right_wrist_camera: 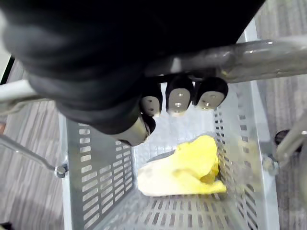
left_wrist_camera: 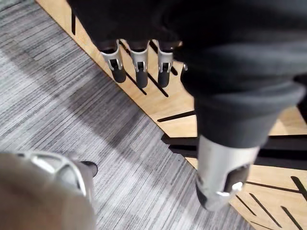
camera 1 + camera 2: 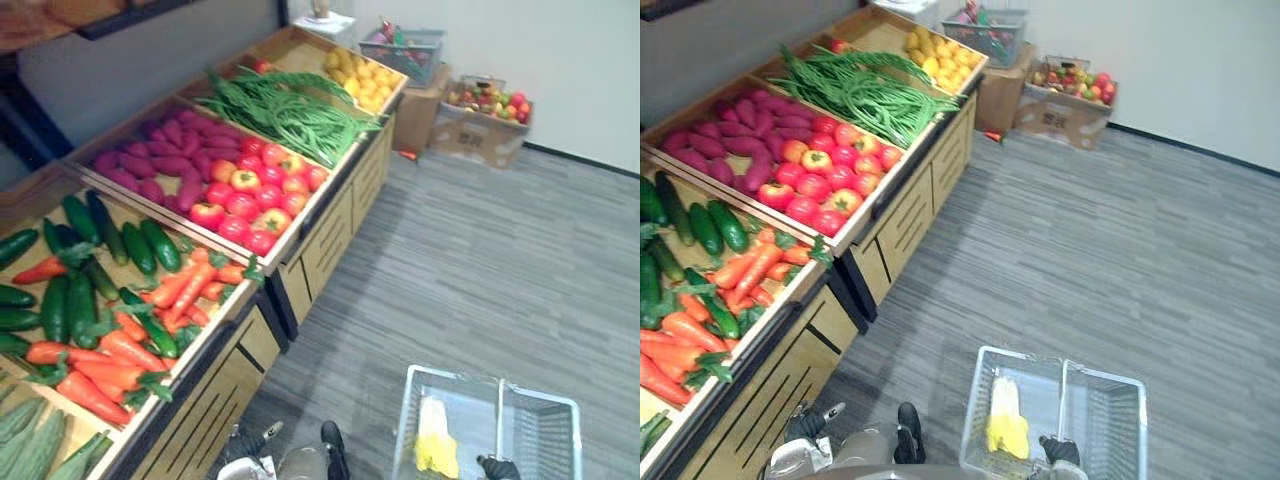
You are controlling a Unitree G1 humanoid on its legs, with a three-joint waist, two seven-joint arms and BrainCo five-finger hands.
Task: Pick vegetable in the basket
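A silver perforated basket (image 3: 412, 400) hangs low on my right side over the grey floor. Inside it lies one pale yellow vegetable (image 1: 187, 167), also seen from above (image 3: 1006, 420). My right hand (image 1: 178, 98) is shut on the basket's metal handle (image 1: 273, 48), fingers curled round the bar; it shows at the basket's near rim (image 3: 1060, 450). My left hand (image 2: 139, 67) hangs open with nothing in it beside the wooden stand's slatted front (image 2: 187, 110), low at my left (image 3: 248, 443). Orange carrots (image 3: 120, 350) and dark cucumbers (image 3: 110, 240) fill the nearest bin.
The wooden display stand (image 3: 320, 250) runs along my left, with red tomatoes (image 3: 250, 195), purple sweet potatoes (image 3: 160, 155), green beans (image 3: 290, 110) and yellow produce (image 3: 365, 80). A cardboard box of fruit (image 3: 485, 115) and another basket (image 3: 405, 50) stand by the far wall. Grey floor (image 3: 480, 260) lies to the right.
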